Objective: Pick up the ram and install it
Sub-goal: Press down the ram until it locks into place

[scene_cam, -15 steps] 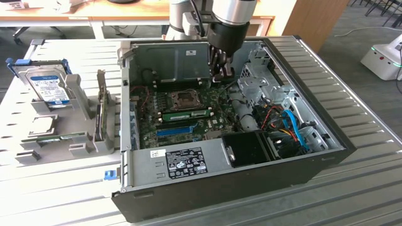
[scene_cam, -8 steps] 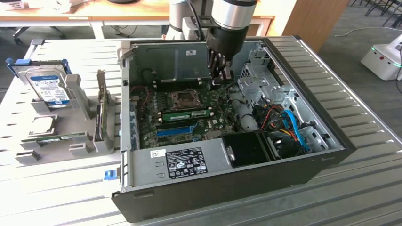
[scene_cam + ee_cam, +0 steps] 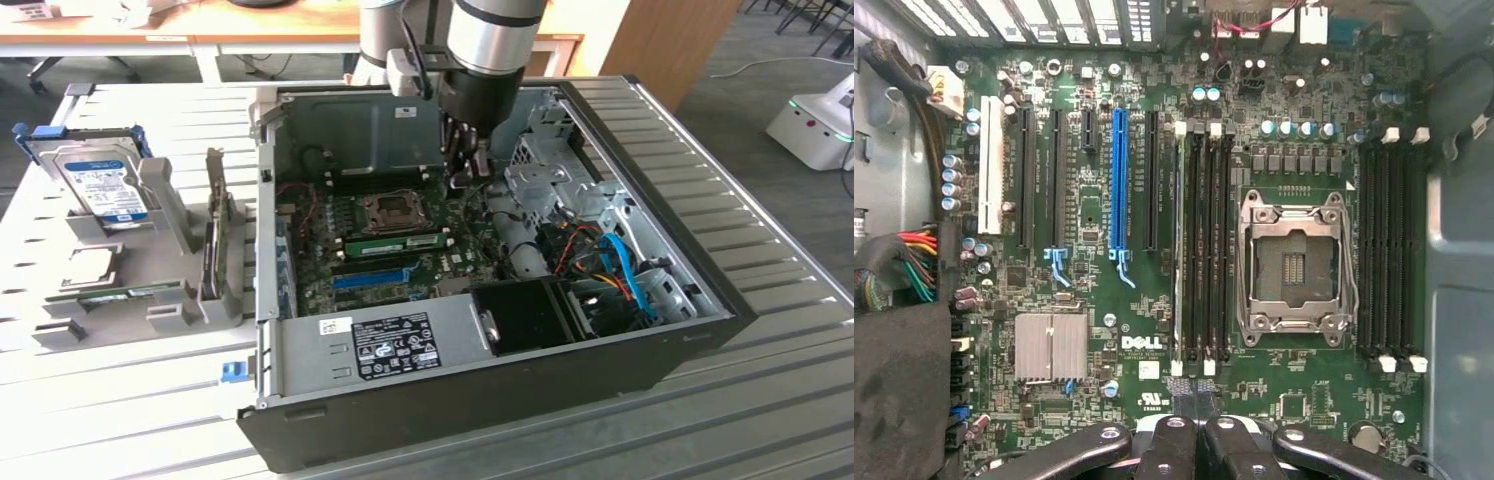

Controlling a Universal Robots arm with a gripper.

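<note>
Exterior view: green ram (image 3: pixel 400 243) seated on edge in a motherboard slot just beside the square CPU socket (image 3: pixel 396 208). Long axis running exterior view's left to right, parallel to the blue slot (image 3: pixel 371 278). Wrist view: same ram (image 3: pixel 1179 250) seen edge-on, a thin strip between white latches, alongside empty black slots. Claw (image 3: pixel 1196 392) closed, black fingertips pressed together, gripping nothing, near the ram's end. White "DELL" lettering (image 3: pixel 1140 343) printed on the green board. Finned silver heatsink (image 3: pixel 1051 346), blocky. Dark sheet-metal case (image 3: pixel 694 330) lying open on a slatted grey table (image 3: pixel 747 420).
</note>
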